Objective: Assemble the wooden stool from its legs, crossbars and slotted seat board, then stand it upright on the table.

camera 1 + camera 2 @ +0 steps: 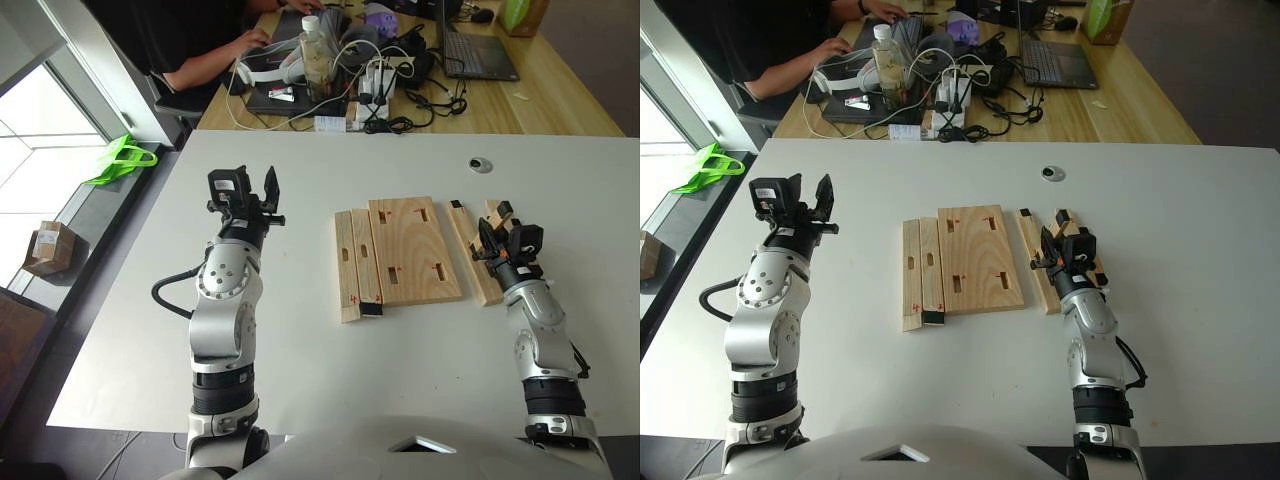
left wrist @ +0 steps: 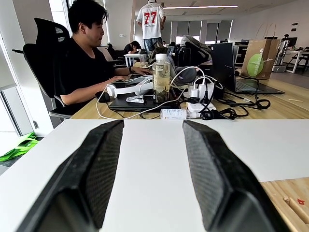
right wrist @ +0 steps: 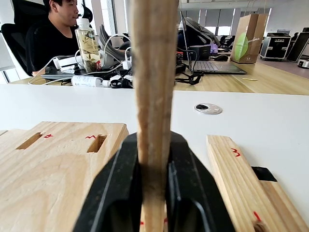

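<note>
Right end effector grips a wooden bar; left end effector gapes wide.

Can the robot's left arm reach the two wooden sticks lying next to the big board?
Probably yes. The open left gripper is raised over bare table, and nothing lies between it and the two wooden sticks beside the seat board.

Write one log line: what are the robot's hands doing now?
left hand: open, holding nothing | right hand: shut on wooden strip right of seat board | seat board: lying flat
</note>
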